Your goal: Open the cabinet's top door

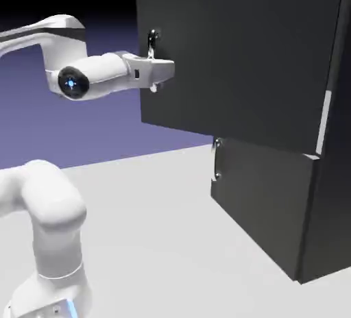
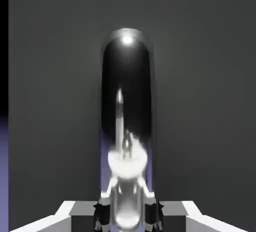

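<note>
1. The hand (image 2: pixel 128 217) is closing narrowly around the bar handle (image 2: pixel 128 66) of the top door, with one grey fingertip (image 2: pixel 84 217) sitting on each side of the bar at the hand view's bottom edge.
2. The handle is standing upright and shining like a mirror, catching a bright spot near its upper end and reflecting pale shapes lower down.
3. Behind it, the top door (image 1: pixel 240 63) is filling most of the hand view as a flat dark grey panel; a thin strip of black and blue-violet backdrop (image 2: pixel 4 176) is showing past its left edge.
4. In the exterior view, the white arm (image 1: pixel 103 77) is reaching in from the left, its wrist lying almost level at the handle.
5. The top door is standing open, swinging out from the cabinet (image 1: pixel 329 200) toward the exterior view's left and overhanging the lower part.
6. The lower door (image 1: pixel 260 203) is lying flush with the cabinet front, carrying its own small upright handle (image 1: pixel 216 159).
7. The cabinet is resting on the pale desk (image 1: pixel 158 241), at the exterior view's right.
</note>
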{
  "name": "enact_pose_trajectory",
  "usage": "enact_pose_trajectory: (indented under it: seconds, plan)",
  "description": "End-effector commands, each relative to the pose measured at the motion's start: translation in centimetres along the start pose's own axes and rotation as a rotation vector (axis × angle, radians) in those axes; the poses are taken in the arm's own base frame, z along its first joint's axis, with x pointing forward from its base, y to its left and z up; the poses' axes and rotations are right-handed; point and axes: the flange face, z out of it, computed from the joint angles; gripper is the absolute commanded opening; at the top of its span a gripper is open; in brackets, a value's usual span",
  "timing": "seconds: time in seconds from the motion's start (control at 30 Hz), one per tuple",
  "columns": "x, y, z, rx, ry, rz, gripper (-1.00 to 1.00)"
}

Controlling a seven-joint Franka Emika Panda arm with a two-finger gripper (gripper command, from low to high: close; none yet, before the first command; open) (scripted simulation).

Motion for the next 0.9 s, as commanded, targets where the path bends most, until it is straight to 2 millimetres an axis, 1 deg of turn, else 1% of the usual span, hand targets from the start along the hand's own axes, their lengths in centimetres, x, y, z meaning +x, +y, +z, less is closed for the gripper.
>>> enact_pose_trajectory:
  seconds: [0.0,0.2,0.5,0.67,0.83,0.87]
  plan:
    - [0.1,0.2,-0.6,0.009,-0.009,0.001,-1.00]
    - [1.3,1.3,-4.5,0.074,-0.074,0.001,-1.00]
    - [3.5,3.5,-10.3,0.177,-0.177,0.001,-1.00]
    - [5.2,5.2,-13.6,0.238,-0.238,0.001,-1.00]
    - [7.3,7.4,-17.2,0.311,-0.312,0.001,-1.00]
    - [7.4,7.6,-17.4,0.313,-0.319,0.002,-1.00]
